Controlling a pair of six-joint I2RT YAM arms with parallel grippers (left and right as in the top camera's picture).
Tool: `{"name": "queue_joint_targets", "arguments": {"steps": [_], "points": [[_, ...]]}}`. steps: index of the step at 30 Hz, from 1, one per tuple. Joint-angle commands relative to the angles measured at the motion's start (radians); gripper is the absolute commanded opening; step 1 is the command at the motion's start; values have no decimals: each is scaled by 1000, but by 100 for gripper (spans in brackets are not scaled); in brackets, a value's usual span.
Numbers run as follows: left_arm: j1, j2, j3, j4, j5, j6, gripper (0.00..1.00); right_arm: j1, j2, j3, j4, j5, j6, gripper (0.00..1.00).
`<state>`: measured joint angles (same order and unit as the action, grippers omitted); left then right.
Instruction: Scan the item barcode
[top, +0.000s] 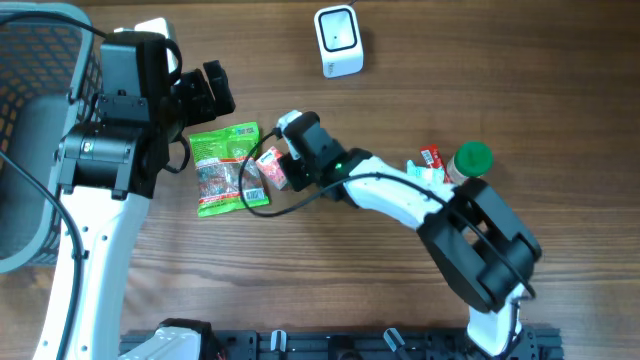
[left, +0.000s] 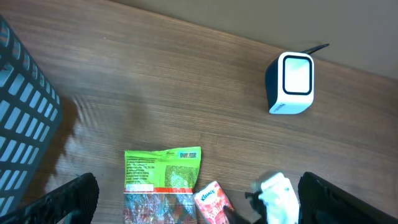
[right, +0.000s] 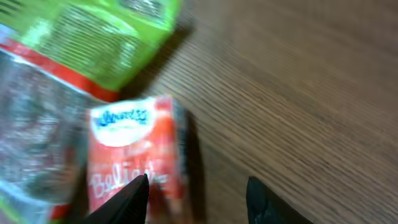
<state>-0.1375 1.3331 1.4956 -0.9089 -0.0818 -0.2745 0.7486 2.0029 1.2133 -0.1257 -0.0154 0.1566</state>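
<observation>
A small red Kleenex tissue pack (top: 268, 160) lies on the wooden table beside a green snack bag (top: 225, 168). My right gripper (top: 283, 172) is low over the pack with its jaws apart. In the right wrist view the left finger overlaps the pack (right: 127, 149), while the right finger stands over bare wood, clear of it; the gripper (right: 199, 202) is open. The white barcode scanner (top: 338, 40) stands at the far middle of the table. My left gripper (top: 213, 90) hovers wide open above the bag (left: 163, 177), holding nothing.
A grey mesh basket (top: 30, 60) fills the left edge. A green-lidded bottle (top: 472, 158) and a small red packet (top: 430, 157) sit to the right, behind the right arm. Bare wood stretches between the scanner (left: 291, 82) and the items.
</observation>
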Motion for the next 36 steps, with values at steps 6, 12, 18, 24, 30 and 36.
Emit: {"name": "queue_joint_targets", "arguments": {"steps": [6,12,18,24,30,36], "points": [[-2,-2,5,2,-9,13,100,-56,19,9,4,-280,63,39],[-2,-2,5,2,-9,13,100,-54,19,8,-47,-279,138,32],[-2,-2,5,2,-9,13,100,-54,19,-28,-59,-241,138,20],[-2,-2,5,2,-9,13,100,-113,-103,-28,-130,-184,136,4],[-2,-2,5,2,-9,13,100,-208,-257,-28,-434,-27,40,4],[-2,-2,5,2,-9,13,100,-207,-245,-75,-509,-28,-15,4]]}}
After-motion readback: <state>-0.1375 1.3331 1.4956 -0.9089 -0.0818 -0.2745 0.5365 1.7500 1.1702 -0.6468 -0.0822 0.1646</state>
